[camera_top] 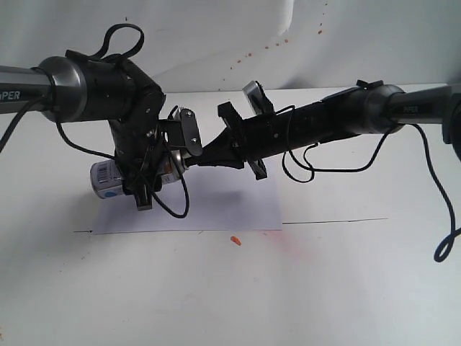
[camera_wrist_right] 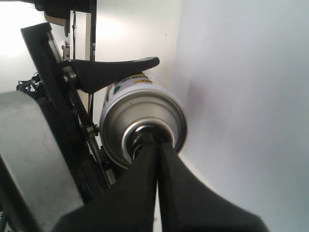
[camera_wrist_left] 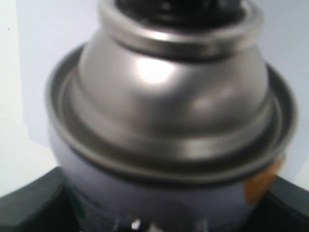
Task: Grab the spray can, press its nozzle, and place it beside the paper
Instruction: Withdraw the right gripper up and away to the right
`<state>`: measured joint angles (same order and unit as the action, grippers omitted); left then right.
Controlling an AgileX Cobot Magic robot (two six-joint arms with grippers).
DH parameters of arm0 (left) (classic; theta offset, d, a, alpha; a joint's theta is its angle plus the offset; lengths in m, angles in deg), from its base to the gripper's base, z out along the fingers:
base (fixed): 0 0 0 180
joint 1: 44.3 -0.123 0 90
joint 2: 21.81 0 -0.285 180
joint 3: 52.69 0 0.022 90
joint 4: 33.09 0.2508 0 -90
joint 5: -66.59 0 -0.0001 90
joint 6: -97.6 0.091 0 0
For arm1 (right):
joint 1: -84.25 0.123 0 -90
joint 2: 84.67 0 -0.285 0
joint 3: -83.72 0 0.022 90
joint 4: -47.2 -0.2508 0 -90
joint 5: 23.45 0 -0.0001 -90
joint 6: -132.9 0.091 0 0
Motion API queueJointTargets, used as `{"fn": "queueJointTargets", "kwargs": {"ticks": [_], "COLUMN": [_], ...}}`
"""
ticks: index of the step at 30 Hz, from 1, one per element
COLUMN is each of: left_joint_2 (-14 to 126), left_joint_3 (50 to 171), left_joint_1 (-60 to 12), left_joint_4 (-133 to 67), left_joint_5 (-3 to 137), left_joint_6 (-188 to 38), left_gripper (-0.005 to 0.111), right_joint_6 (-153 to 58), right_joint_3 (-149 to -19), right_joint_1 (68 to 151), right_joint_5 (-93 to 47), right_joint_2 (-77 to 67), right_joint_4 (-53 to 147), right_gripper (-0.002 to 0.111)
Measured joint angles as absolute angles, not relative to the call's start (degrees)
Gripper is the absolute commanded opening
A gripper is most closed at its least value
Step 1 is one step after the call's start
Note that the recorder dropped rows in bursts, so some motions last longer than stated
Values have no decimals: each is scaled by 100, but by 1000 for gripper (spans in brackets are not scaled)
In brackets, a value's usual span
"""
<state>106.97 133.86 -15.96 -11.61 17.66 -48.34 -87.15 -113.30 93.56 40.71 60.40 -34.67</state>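
Robot lab, white tabletop (camera_top: 346,288), white backdrop (camera_top: 216,36)

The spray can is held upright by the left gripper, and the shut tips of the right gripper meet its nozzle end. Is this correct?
Not quite. The spray can is not upright: the left gripper holds it lying on its side, as the exterior view shows. The rest is correct: the shut tips of the right gripper meet its nozzle end.
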Motion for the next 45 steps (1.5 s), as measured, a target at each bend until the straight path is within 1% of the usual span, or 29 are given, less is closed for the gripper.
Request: {"fn": "queueJointTargets", "kwargs": {"ticks": [27,34,40,45], "left_joint_2": [10708,10631,10548,10514], "left_joint_3": [13386,13386,13386,13386], "left_joint_1": [-1596,-1596,-1596,-1676], "left_joint_4": [-1161,-1183,-1183,-1293], "left_joint_5": [1766,1921,1957,2127], "left_joint_6": [-4860,-4966,-5170,-5671], "left_gripper": [0,0,0,0], "right_joint_6": [-8715,-8715,-8456,-8513], "right_joint_3": [-11330,-11330,-11085,-10048], "right_joint_1": [9356,9072,8773,8733], "right_joint_5": [4071,4051,3289,2058], "right_joint_2": [6040,5754,5003,3974], "right_joint_4": [-3467,-3001,-1944,-1153], "right_gripper": [0,0,0,0]}}
